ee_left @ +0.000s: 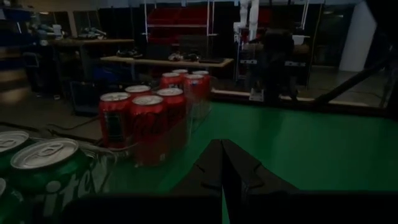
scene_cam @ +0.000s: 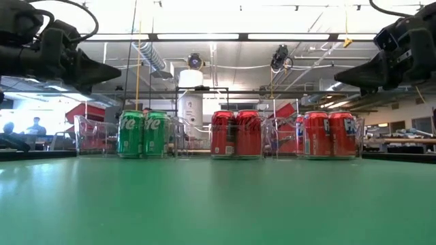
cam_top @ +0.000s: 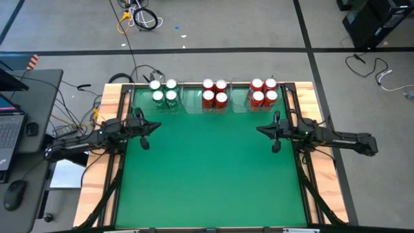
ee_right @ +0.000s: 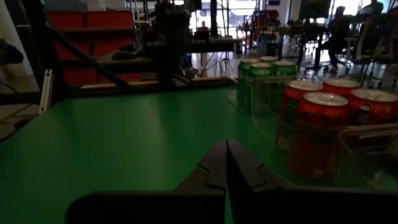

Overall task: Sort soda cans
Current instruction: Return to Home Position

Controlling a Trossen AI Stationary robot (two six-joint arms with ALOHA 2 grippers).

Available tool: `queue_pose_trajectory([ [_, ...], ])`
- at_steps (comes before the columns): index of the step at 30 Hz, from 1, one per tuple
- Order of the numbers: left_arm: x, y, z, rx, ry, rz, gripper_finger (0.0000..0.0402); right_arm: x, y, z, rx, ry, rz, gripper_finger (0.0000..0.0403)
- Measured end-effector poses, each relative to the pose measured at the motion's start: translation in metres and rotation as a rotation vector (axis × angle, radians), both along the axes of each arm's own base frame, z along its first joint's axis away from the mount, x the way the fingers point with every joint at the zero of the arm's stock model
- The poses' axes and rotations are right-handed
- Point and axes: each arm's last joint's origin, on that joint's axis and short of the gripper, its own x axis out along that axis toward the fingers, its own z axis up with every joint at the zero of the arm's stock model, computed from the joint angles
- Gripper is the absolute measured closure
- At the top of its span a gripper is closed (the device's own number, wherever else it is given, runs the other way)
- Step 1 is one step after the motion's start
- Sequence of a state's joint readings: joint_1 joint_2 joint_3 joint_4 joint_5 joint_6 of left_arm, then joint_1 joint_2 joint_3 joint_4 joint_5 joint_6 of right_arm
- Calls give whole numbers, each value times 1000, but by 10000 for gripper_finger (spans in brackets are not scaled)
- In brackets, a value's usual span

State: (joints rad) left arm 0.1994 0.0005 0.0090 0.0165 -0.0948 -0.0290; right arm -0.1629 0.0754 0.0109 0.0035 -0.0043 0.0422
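The left pincer [ee_left: 222, 144] is clenched, its two dark fingers pressed tip to tip with nothing between them. It hangs above the left side of the green counter [cam_top: 213, 175], pointing in toward the middle. The right pincer [ee_right: 226, 144] mirrors it over the right side, also clamped tight on nothing and aimed back at its partner. Both hover clear of the surface, a bare stretch of green between them, well short of the cans.

Along the far edge of the counter stand three clear trays [scene_cam: 92, 136] in a row, side by side. The left one holds the four green cans [cam_top: 157, 97], upright in a two-by-two block. The middle tray holds four red cans [cam_top: 208, 97] packed the same way, and the right tray holds the other four red cans [cam_top: 257, 97]. Every can stands upright, silver top up.
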Motion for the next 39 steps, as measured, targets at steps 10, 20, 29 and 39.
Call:
queue_pose_trajectory([
  [10, 1, -2, -1, -66, -6, -86, 401, 2, -5, -4, -26, 54, -80, 403],
  [20, 1, -3, -1, -104, -16, -88, 395, 1, -11, -3, -89, 58, -193, 403],
  [29, 1, -3, -1, -104, -17, -88, 394, 1, -11, -2, -91, 57, -193, 403],
  [39, 1, -2, -1, -104, -17, -88, 394, 1, -11, -2, -91, 57, -193, 401],
])
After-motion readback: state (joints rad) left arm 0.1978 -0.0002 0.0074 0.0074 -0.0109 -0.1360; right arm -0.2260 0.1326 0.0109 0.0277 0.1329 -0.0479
